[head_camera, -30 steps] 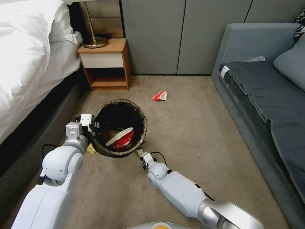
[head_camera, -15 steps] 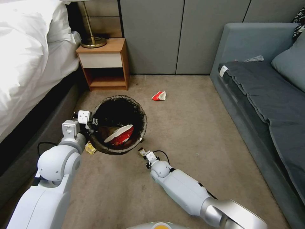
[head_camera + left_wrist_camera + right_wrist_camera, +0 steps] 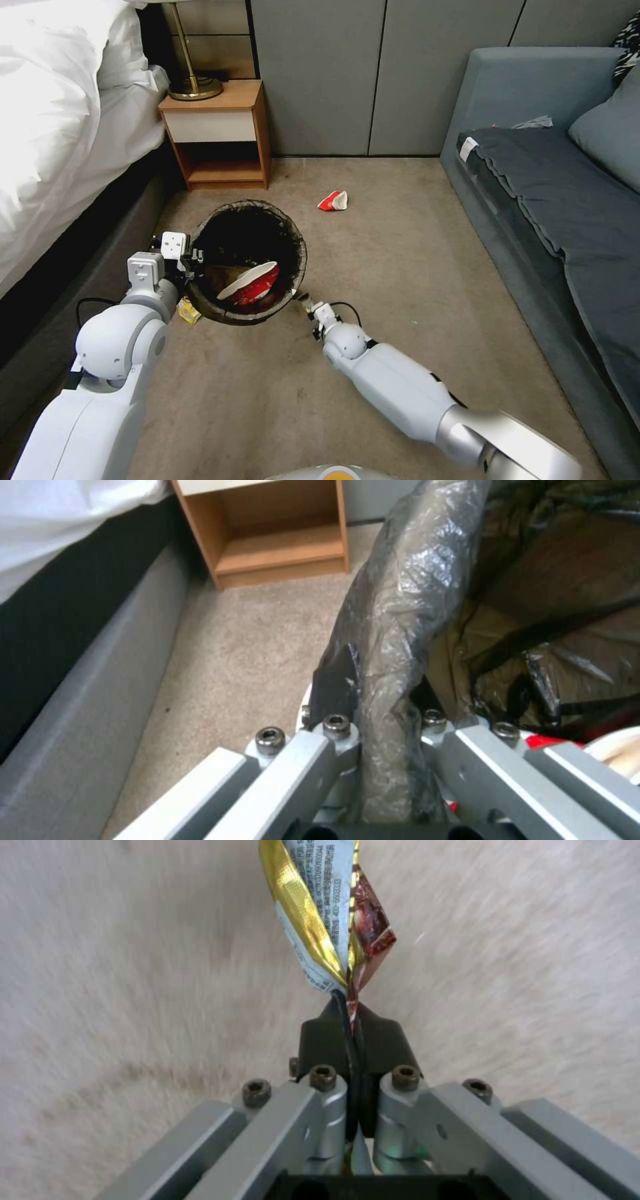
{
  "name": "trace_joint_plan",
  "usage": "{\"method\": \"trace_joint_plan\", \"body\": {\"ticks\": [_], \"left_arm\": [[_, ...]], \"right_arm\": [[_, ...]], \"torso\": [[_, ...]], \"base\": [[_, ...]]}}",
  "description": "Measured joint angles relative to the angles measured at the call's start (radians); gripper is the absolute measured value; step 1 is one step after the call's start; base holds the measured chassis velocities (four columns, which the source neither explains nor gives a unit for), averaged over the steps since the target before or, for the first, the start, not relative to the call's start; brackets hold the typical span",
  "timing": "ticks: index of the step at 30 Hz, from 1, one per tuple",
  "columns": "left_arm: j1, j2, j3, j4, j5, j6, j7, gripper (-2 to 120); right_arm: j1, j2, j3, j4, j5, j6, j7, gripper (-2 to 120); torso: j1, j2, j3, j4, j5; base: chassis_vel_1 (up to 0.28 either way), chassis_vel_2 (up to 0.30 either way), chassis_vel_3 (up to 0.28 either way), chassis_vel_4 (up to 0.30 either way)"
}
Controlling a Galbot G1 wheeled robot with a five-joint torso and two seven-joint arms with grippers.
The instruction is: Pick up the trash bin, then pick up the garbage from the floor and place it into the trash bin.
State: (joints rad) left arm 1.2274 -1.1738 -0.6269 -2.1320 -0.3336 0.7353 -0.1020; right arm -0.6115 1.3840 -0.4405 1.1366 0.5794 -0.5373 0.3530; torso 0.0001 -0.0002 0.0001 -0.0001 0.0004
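Two grippers are at work over the floor [image 3: 400, 267], a beige carpet between a bed on the left and a grey sofa [image 3: 553, 200] on the right. The left gripper [image 3: 193, 261] has its jaws closed on the left rim of the trash bin [image 3: 250, 220], one finger outside the bag-covered wall and one inside, as the left wrist view [image 3: 390, 730] shows. A red-and-white bowl [image 3: 250, 283] lies inside the bin. The right gripper [image 3: 308, 305] sits just beside the bin's near right edge, jaws pinched tight on a gold and red snack wrapper [image 3: 330, 915]. Another yellow wrapper [image 3: 189, 311] lies on the carpet at the bin's near left, partly under its edge. A crushed red cup [image 3: 333, 201] lies farther off, well apart from the bin, toward the grey cabinet wall. A wooden nightstand [image 3: 217, 133] stands at the far left.
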Motion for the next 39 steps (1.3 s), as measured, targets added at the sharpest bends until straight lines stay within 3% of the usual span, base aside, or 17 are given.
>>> {"method": "trace_joint_plan", "body": {"ticks": [2, 7, 10, 11, 14, 15, 18, 28, 39], "left_arm": [[-0.005, 0.0, 0.001, 0.007, 0.0, 0.0, 0.0, 0], [-0.008, -0.002, 0.005, 0.016, 0.0, 0.0, 0.0, 0], [-0.009, -0.006, 0.012, 0.024, 0.004, 0.0, -0.001, 0], [-0.009, -0.006, 0.012, 0.024, 0.004, 0.0, -0.001, 0], [-0.014, -0.008, 0.015, 0.027, 0.005, 0.0, 0.0, 0], [-0.014, -0.008, 0.015, 0.027, 0.005, 0.0, 0.0, 0], [-0.016, -0.012, 0.017, 0.03, 0.007, 0.0, 0.0, 0], [-0.015, -0.011, 0.016, 0.034, 0.008, 0.0, 0.002, 0], [-0.019, -0.013, 0.019, 0.051, 0.013, 0.0, 0.002, 0]], "right_arm": [[0.014, -0.058, 0.005, 0.126, 0.05, -0.023, 0.032, 0], [0.032, -0.152, 0.042, 0.284, 0.136, -0.062, 0.072, 0], [0.047, -0.36, 0.123, 0.485, 0.278, -0.117, 0.128, 0], [0.047, -0.36, 0.123, 0.485, 0.278, -0.117, 0.128, 0], [0.037, -0.482, 0.195, 0.625, 0.355, -0.139, 0.154, 0], [0.037, -0.482, 0.195, 0.625, 0.355, -0.139, 0.154, 0], [0.006, -0.581, 0.293, 0.731, 0.399, -0.144, 0.165, 0], [-0.032, -0.686, 0.532, 0.91, 0.498, -0.165, 0.186, 0], [0.117, -0.658, 0.489, 1.092, 0.772, -0.148, 0.257, 0]], "torso": [[0.0, 0.0, 0.0, 0.0001, -0.0002], [0.0, 0.0, 0.0, 0.0003, 0.0], [0.0, 0.0, 0.0, -0.0001, -0.0004], [0.0, 0.0, 0.0, -0.0001, -0.0004], [0.0, 0.0, 0.0, -0.0005, 0.0001], [0.0, 0.0, 0.0, -0.0005, 0.0001], [0.0, 0.0, 0.0, 0.0, 0.0], [0.0, 0.0, 0.0, 0.0, 0.0], [0.0, 0.0, 0.0, 0.0001, -0.0005]], "base": [[0.0, 0.0, 0.0, 0.0], [0.0, 0.0, 0.0, 0.0], [0.0, 0.0, 0.0, 0.0], [0.0, 0.0, 0.0, 0.0], [0.0, 0.0, 0.0, 0.0], [0.0, 0.0, 0.0, 0.0], [0.0, 0.0, 0.0, 0.0], [0.0, 0.0, 0.0, 0.0], [0.0, 0.0, 0.0, 0.0]]}}
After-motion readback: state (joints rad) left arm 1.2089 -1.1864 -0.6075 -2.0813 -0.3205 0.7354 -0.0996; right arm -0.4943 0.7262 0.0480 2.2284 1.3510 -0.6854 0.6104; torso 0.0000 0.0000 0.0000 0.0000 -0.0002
